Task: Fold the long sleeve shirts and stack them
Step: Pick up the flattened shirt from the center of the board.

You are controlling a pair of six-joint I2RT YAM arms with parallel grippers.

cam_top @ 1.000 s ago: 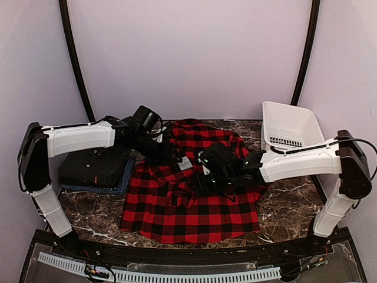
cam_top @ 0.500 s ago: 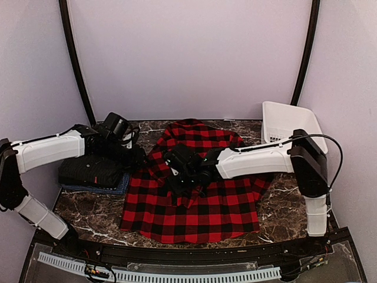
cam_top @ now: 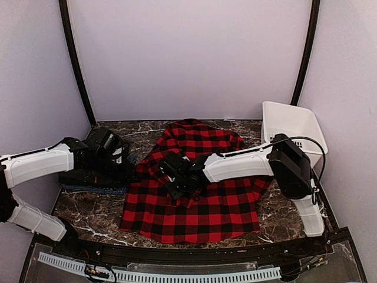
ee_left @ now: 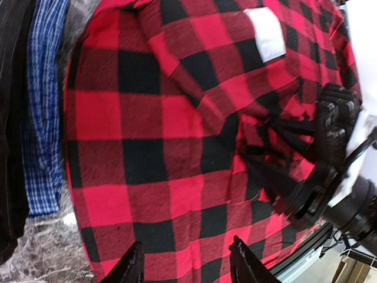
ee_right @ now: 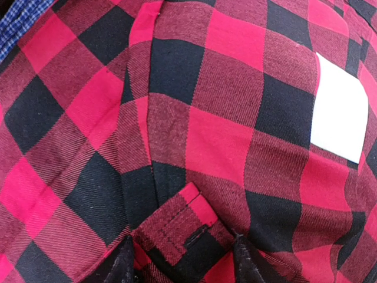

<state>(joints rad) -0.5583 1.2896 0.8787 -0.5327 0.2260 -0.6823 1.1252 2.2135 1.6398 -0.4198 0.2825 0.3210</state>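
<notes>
Dark marble table (cam_top: 88, 209) under lilac walls carries the red-and-black checked shirt (cam_top: 200, 203), spread flat at its centre. The right gripper (ee_right: 182, 259) sits on the cloth's middle, its fingers straddling a cuff (ee_right: 182, 227); whether they pinch it cannot be told. The left gripper (ee_left: 185, 265) hovers at the shirt's 9 o'clock edge, jaws apart and empty, beside the black shirt (ee_left: 9, 118) stacked on the blue shirt (ee_left: 44, 118). A white basket (cam_top: 291, 127) stands at 2 o'clock.

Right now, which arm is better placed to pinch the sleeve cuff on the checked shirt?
Right. The right end effector hangs open directly over the cuff, fingers either side of it. The left end effector sits at the shirt's edge by the folded stack.
</notes>
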